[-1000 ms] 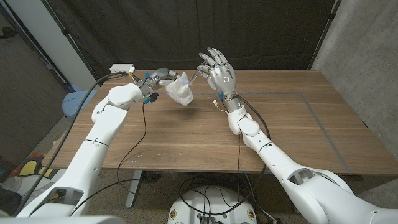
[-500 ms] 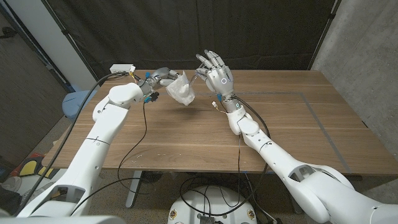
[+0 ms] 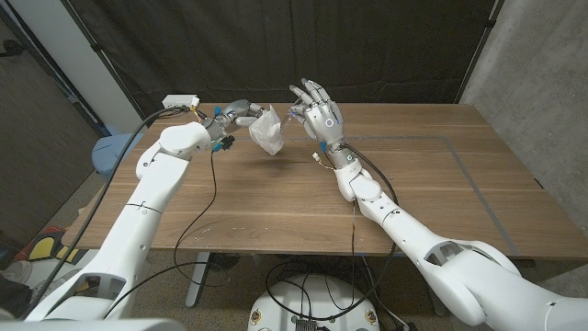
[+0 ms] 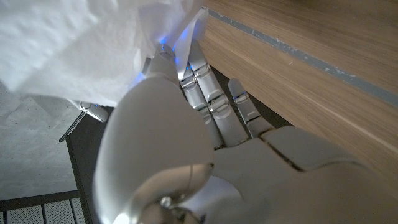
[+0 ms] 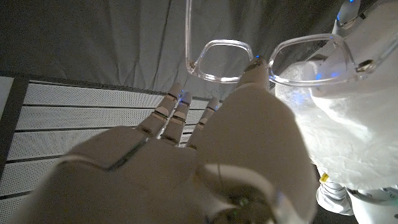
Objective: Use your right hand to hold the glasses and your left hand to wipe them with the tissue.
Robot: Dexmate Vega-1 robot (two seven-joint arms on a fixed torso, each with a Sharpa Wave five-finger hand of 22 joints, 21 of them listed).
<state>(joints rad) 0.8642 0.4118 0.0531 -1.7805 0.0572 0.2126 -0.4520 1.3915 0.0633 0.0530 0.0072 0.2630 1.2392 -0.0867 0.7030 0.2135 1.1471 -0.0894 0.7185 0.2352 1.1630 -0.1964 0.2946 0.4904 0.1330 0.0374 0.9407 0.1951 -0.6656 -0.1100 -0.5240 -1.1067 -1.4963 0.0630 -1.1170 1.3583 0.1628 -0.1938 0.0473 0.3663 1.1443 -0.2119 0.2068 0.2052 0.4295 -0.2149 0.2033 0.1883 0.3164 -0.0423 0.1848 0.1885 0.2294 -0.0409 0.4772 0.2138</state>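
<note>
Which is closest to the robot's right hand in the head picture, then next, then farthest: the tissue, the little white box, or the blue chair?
1. Tissue: just left of the right hand, held up by the left hand.
2. White box: at the table's far left corner.
3. Blue chair: past the table's left edge.

A wooden table [image 3: 432,175] fills the middle, with a dark curtain [image 3: 276,46] hanging behind it. A grey concrete wall [image 3: 537,74] stands at right. A small white box [image 3: 181,100] sits on the table's far left corner.
</note>
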